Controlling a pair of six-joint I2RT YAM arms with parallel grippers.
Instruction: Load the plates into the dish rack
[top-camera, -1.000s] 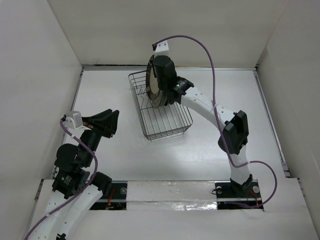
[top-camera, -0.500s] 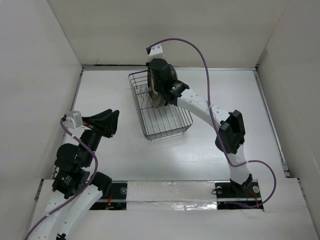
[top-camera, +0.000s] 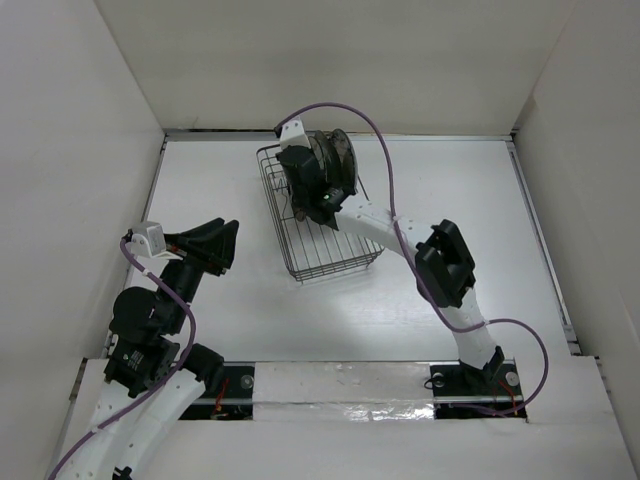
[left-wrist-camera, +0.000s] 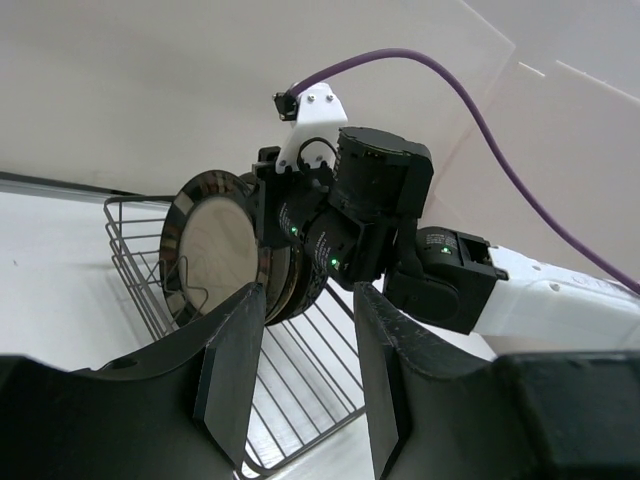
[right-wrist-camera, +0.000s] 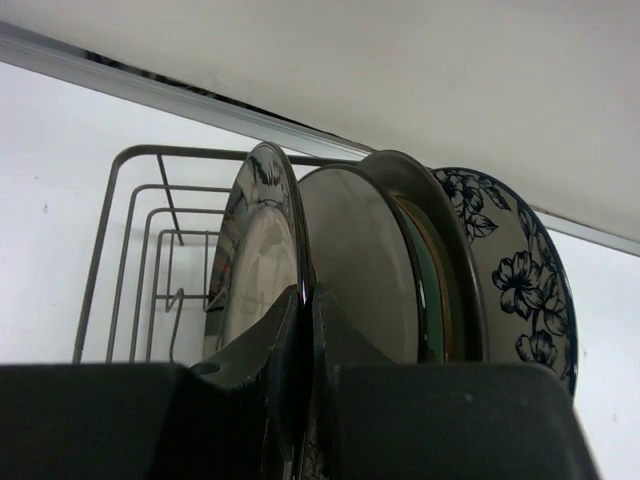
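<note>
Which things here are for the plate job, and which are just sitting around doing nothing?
For the job:
- dish rack
- dark-rimmed plate, gripped by the right pincer
- flower-patterned plate and other plates, standing in the rack

Just about:
- left pincer, open and empty
- purple cable
- table

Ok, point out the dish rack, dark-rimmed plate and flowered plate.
dish rack (top-camera: 332, 243), top external view, bare floor wires.
dark-rimmed plate (left-wrist-camera: 216, 250), left wrist view, cream centre.
flowered plate (right-wrist-camera: 512, 280), right wrist view, patterned rim.
</note>
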